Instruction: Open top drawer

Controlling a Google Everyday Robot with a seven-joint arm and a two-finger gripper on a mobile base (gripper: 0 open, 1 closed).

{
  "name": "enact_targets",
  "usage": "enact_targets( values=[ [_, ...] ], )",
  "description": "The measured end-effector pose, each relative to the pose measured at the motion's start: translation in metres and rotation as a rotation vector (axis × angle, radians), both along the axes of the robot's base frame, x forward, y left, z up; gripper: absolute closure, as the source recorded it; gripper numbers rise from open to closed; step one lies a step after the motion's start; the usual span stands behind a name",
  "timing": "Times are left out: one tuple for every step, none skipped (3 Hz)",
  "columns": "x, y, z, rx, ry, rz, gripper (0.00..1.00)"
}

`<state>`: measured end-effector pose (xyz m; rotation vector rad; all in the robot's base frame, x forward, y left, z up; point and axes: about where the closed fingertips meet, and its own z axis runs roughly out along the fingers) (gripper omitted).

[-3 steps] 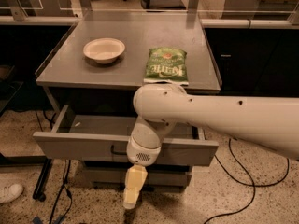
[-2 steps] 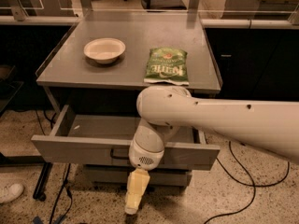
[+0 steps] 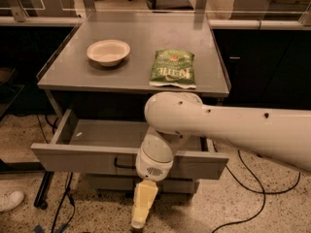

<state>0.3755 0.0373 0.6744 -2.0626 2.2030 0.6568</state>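
— Grey metal: where is the top drawer (image 3: pixel 73 158) seen?
— It is seen pulled out beneath the table (image 3: pixel 146 35), at centre left, its inside laid bare.
— And the gripper (image 3: pixel 144 207)?
— It is found at lower centre, below the drawer front; whether it is clenched or released cannot be told.

The wide shallow grey metal top drawer (image 3: pixel 73 158) has a small black bar handle (image 3: pixel 124 165); the tabletop (image 3: pixel 146 38) above is the same grey, bearing a cream round bowl (image 3: pixel 108 51) and a green snack bag (image 3: pixel 173 68) with pale lettering. The pale yellow gripper (image 3: pixel 144 205), just below the drawer front, hangs from a white arm (image 3: pixel 233 130) over beige speckled floor (image 3: pixel 233 203)
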Motion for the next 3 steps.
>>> enact_targets(
  values=[
    [0.009, 0.009, 0.046, 0.019, -0.107, 0.006, 0.00],
    [0.008, 0.010, 0.044, 0.020, -0.102, 0.007, 0.00],
    [0.004, 0.021, 0.013, 0.031, -0.020, 0.011, 0.00]
  ],
)
